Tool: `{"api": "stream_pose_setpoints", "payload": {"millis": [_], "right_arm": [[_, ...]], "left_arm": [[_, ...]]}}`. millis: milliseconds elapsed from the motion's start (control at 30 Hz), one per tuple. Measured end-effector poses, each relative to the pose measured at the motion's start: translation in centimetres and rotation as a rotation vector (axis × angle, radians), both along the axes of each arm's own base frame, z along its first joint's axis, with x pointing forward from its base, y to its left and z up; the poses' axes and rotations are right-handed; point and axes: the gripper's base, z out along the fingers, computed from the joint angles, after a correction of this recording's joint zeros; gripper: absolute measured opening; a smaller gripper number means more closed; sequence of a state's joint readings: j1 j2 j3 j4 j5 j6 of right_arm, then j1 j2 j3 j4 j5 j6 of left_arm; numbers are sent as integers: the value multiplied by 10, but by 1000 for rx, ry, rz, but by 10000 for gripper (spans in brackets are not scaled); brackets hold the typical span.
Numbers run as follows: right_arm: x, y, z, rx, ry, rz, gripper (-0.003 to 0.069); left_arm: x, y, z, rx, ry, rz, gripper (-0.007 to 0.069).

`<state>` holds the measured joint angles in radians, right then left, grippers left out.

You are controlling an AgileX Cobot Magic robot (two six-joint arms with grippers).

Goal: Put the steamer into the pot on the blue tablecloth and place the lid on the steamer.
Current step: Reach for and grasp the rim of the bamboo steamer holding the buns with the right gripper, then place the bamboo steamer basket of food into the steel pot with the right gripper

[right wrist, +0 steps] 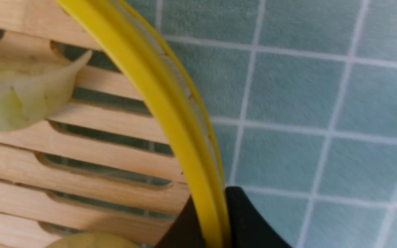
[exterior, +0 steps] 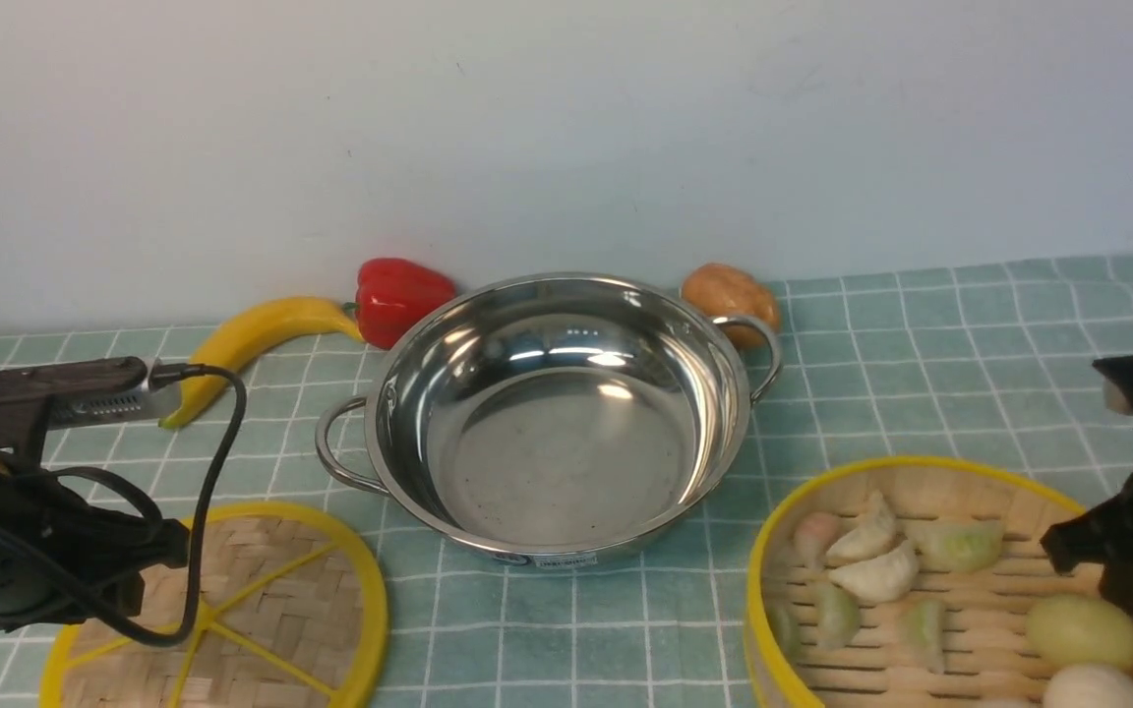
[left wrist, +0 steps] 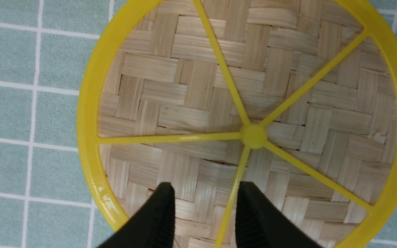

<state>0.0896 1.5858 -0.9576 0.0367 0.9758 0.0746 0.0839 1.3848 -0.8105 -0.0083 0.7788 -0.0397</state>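
The shiny steel pot [exterior: 547, 462] stands empty in the middle of the blue tablecloth [exterior: 921, 334]. At the front right sits the steamer [exterior: 881, 466], a yellow-rimmed bamboo basket with dumplings on its slats. My right gripper [exterior: 1078, 546] is at its right side. In the right wrist view the gripper [right wrist: 209, 206] is shut on the steamer's yellow rim [right wrist: 150, 89], one finger inside and one outside. The lid [exterior: 281, 610] lies flat at the front left. My left gripper [left wrist: 207, 187] hovers over the lid [left wrist: 253, 136], open, with one yellow spoke between its fingers.
A banana [exterior: 252, 334], a red pepper [exterior: 399, 295] and a brown potato-like thing [exterior: 729, 295] lie behind the pot along the white wall. Dumplings [exterior: 871, 560] and two round pale items [exterior: 1083, 629] fill the steamer.
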Motion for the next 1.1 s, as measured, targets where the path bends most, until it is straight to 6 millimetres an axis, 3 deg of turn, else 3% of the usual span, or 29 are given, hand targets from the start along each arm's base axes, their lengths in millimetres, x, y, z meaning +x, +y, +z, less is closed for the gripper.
{"api": "stream_pose_setpoints", "payload": {"millis": [100,133,200,233,300,333,400,533,567,733,867,967,1000,1100], "right_arm": [[2,1,35,6,-31,2,57],[8,5,63,17,-85,13,57],[13,9,78,25,-118,25,57],[22,22,102,44,-177,59,57],[33,38,115,62,-204,99,57],[44,52,127,80,-238,127,57],[64,77,133,102,-261,168,57],[116,134,124,146,-304,238,57],[127,147,113,149,-298,251,57],[164,190,78,166,-317,294,57],[179,207,44,160,-287,309,57],[185,210,25,148,-257,309,57],[188,210,10,125,-233,311,57],[190,209,-2,101,-216,314,57]], "left_arm": [[0,0,0,5,0,-15,243],[0,0,0,6,0,-24,243],[0,0,0,6,0,-27,243],[0,0,0,6,0,-30,243],[0,0,0,6,0,-30,243],[0,0,0,6,0,-35,243],[0,0,-1,5,4,-34,243],[2,0,-4,4,15,-34,243],[2,0,-4,4,15,-34,243],[2,0,-4,4,17,-34,243],[2,0,-4,4,16,-34,243],[2,0,-4,4,15,-34,243],[2,0,-4,4,11,-34,243],[3,0,-4,6,-1,-34,243]]}}
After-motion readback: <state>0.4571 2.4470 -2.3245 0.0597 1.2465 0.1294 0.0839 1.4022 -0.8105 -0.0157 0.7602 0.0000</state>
